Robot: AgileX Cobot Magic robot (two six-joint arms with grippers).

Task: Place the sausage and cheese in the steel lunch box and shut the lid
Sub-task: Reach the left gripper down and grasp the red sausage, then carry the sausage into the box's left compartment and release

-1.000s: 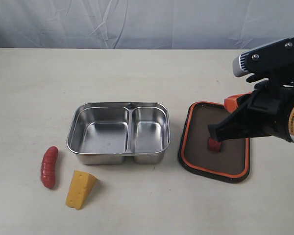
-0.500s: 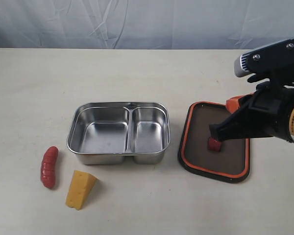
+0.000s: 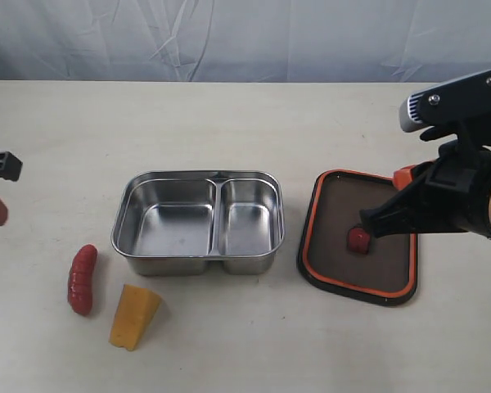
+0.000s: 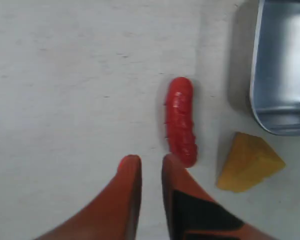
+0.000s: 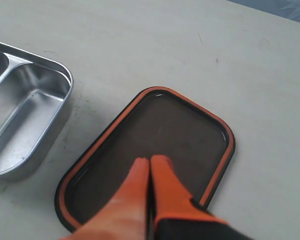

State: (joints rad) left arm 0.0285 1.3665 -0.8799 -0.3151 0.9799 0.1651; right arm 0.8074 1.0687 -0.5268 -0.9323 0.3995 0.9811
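The steel lunch box (image 3: 196, 264) is placed near the centre of the table (image 3: 229, 115), uncovered, with its two compartments split by a divider. A pale sheet (image 3: 245, 33) is hung behind the table. The lid (image 3: 335, 214) is laid just to the right of the box, orange seal rim upward, apart from it. The sausage (image 3: 82, 279) and the cheese (image 3: 134, 316) are laid on the table in front of the box's left end, close together but not touching. Neither is covered by anything.

In the exterior view, only one orange fingertip and a black part of the left gripper (image 4: 150, 162) are seen, at the left edge. In the left wrist view, its fingers are shown slightly apart with nothing held between them. The sausage lies well below the tips, clear of both fingers. The cheese lies beside the sausage, towards the box corner.

In the right wrist view, the right gripper (image 5: 150, 161) is shown with its fingers pressed together, gripping nothing, over the lid's inner face. Whether the tips touch the lid cannot be determined. The sausage and cheese are outside that view.
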